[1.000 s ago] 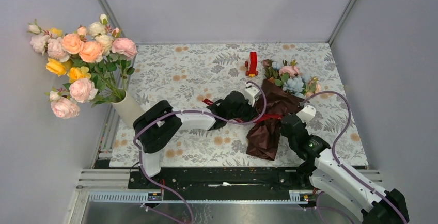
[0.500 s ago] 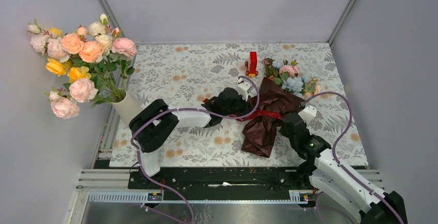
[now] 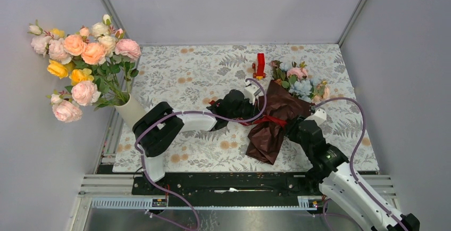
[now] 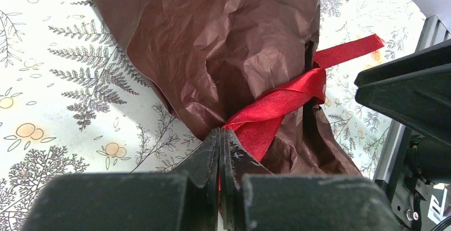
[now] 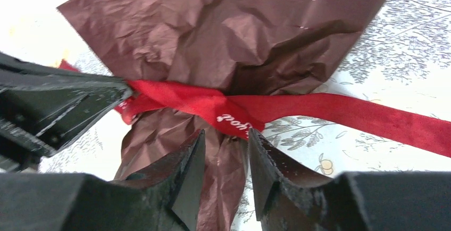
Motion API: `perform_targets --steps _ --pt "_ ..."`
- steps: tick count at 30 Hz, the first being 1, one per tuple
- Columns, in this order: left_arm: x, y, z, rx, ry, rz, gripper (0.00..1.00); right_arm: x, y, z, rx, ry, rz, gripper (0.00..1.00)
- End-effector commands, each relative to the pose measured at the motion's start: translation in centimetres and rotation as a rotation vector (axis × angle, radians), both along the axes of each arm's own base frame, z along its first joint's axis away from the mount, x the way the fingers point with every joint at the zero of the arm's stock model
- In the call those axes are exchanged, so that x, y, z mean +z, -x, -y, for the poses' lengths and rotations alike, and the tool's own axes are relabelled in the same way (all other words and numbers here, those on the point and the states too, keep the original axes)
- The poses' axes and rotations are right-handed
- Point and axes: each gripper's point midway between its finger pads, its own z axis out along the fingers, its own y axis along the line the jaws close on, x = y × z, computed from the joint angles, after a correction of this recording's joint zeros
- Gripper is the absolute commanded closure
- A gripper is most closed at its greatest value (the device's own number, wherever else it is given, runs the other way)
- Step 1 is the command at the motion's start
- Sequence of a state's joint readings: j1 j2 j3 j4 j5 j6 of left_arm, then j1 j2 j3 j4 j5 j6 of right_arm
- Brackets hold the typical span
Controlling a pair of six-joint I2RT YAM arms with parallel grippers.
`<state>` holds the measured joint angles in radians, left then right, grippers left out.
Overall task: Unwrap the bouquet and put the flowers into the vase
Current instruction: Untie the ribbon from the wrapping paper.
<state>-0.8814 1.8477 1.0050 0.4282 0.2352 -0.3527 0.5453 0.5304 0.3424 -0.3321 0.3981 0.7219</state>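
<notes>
The bouquet [image 3: 274,119] lies on the floral table cover, its dark red crinkly paper [image 4: 223,34] tied at the waist with a red ribbon [image 4: 276,103]. Its flowers [image 3: 300,79], pale blue and pink, stick out at the far end. My left gripper [image 4: 220,135] is shut on a ribbon end, left of the bouquet [image 3: 243,120]. My right gripper [image 5: 226,140] stands open just below the ribbon knot [image 5: 228,115], with nothing between its fingers. The ribbon's other tail [image 5: 372,116] trails to the right. The white vase [image 3: 133,113] stands at the table's left edge.
Large peach, pink and yellow roses [image 3: 85,66] fill the vase and lean over the left edge. A small red upright object [image 3: 260,65] stands at the back, just left of the bouquet's flowers. Grey walls close in the table on three sides.
My right gripper has opened and moved up to the bouquet's neck. The left gripper pulled the ribbon left, and the bouquet's lower end swung left with it.
</notes>
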Motion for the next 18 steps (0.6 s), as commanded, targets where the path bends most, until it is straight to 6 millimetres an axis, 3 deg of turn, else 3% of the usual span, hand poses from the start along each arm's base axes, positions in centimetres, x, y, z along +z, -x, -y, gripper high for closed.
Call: perform_targets --steps 1,18 --pt "2.7 -0.2 0.6 -0.024 0.075 0.046 1.0 1.4 0.2 -1.1 0.087 -0.02 0.029 0.56" --pt "3.4 -0.1 0.6 -0.028 0.085 0.047 1.0 0.8 -2.2 -1.7 0.075 0.069 -0.035 0.49"
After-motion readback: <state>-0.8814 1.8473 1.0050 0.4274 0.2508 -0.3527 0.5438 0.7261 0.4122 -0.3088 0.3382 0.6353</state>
